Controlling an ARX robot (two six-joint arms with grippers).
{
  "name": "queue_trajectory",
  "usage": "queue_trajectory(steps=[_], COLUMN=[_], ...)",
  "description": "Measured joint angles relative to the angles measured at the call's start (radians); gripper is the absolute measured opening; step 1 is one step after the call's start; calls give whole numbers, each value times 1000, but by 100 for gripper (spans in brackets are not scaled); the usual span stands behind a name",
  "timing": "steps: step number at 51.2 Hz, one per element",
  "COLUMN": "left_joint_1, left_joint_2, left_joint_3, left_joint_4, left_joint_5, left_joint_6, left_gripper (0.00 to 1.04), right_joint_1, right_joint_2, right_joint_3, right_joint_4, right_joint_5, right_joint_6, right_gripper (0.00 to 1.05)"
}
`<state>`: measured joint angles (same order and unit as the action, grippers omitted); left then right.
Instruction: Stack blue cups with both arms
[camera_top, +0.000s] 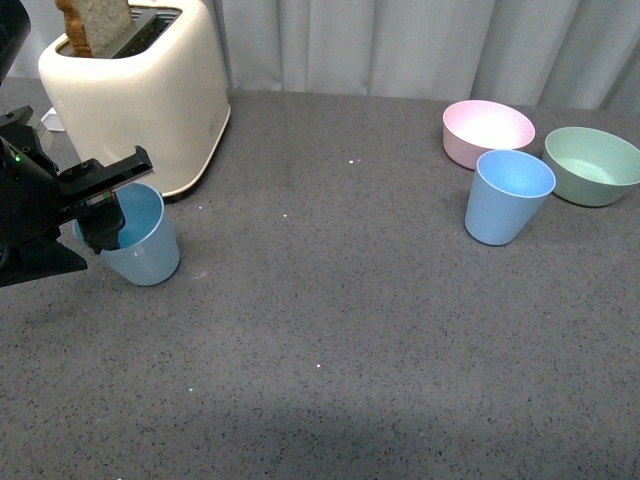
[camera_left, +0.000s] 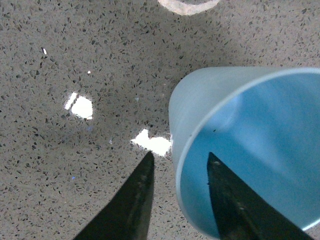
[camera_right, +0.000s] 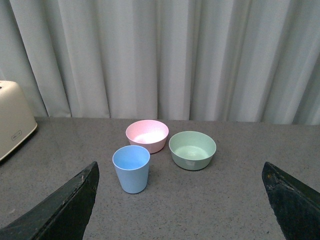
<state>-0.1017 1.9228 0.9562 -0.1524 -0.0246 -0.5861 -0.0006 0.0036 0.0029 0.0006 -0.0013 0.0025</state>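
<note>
blue cup (camera_left: 210, 100) wall between left gripper (camera_left: 181, 157) fingers (camera_left: 135, 200)

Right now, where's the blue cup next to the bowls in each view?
Front view: the blue cup is on the right side of the picture, just in front of the pink bowl and the green bowl.
Left wrist view: not in it; that is the other blue cup, at the left gripper.
Right wrist view: the blue cup stands nearer the camera than the pink bowl.
Shared landmark: the pink bowl, in the front and right wrist views.

The left hand (camera_left: 181, 156) straddles the rim of the blue cup (camera_left: 210, 100), one finger inside, one outside.
</note>
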Motion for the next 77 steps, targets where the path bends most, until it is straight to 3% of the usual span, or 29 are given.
queue_trajectory(steps=[9,20,46,62,77], left_joint_1=[-3,-43,-319,-346,-338], left_joint_2=[1,-5,218,311,274], left_joint_3=[8,39,449,582,556], left_joint_4=[-25,-60,-276,-379,-343], left_joint_5=[6,23,46,57,67], left_joint_6=[-3,-15,-71,-71,-81], left_gripper=[4,4,4,4,46], right_joint_1=[0,0,0,0,0], right_joint_2=[0,0,0,0,0], right_joint_3=[0,0,0,0,0], right_joint_4=[0,0,0,0,0], right_joint_5=[0,0,0,0,0], right_joint_6=[0,0,0,0,0], right_gripper=[95,95,95,95,95])
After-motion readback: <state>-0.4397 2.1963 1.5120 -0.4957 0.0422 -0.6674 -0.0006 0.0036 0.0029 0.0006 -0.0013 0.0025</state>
